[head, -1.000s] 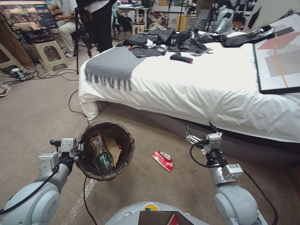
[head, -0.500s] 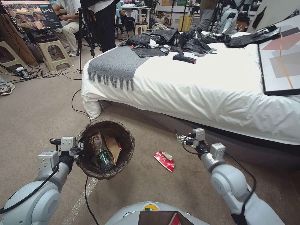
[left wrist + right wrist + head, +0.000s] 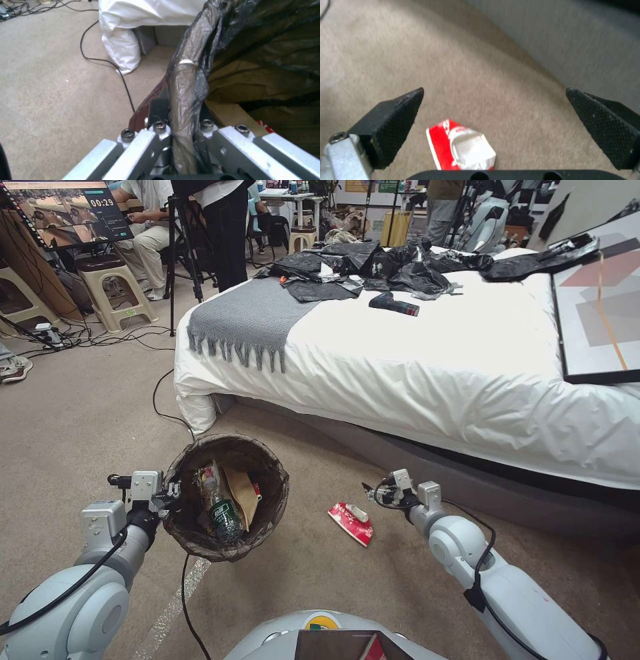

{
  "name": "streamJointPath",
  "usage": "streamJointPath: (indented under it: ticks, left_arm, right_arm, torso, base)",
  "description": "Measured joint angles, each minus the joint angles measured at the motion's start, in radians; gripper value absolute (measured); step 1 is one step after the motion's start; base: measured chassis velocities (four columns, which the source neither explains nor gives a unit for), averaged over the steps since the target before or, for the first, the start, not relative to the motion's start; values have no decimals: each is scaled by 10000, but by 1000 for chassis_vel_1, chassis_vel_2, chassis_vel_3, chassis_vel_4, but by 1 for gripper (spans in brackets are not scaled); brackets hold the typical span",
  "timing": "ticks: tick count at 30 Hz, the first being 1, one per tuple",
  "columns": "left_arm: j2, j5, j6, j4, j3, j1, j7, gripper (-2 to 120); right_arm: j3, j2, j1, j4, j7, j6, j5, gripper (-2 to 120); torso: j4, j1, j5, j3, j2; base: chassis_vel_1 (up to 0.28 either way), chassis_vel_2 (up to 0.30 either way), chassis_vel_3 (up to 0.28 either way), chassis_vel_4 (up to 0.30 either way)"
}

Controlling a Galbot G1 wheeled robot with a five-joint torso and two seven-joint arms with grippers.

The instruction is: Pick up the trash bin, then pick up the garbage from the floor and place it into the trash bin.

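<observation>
Bright even indoor light; soft shadows; wrist views blurred; wide-angle edge distortion.

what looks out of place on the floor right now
One red-and-white crumpled packet lies loose on the carpet between the trash bin and the bed. The open right gripper hovers near it; the left gripper clamps the bin's rim.

The trash bin (image 3: pixel 227 499) hangs at the left gripper (image 3: pixel 175 492), which pinches its rim, with a bottle (image 3: pixel 219 507) inside; the packet (image 3: pixel 350 522) lies on the floor (image 3: pixel 80 420) right of the bin; the right gripper (image 3: pixel 371 491) hovers just beyond it, before the bed (image 3: pixel 433 373).
</observation>
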Motion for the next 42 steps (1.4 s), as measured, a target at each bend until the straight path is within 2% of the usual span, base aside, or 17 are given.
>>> streamJointPath:
  ticks: [11,24,42]
  left_arm:
    - [-24,-7,0,0,5,61,-20,0]
    - [-71,17,0,0,11,83,-41,0]
    - [-45,42,-24,0,47,5,-10,0]
  right_arm:
    - [-962,98,693,-1015,-27,-188,426,100]
    - [-1986,817,1138,-2378,333,102,-266,100]
    - [-2319,1712,1634,-4112,191,423,-826,100]
  torso:
    - [2,0,-1,0,0]
    - [3,0,-3,0,1]
    - [2,0,-3,-1,1]
  base:
    - [0,0,0,0]
    - [0,0,0,0]
    - [0,0,0,0]
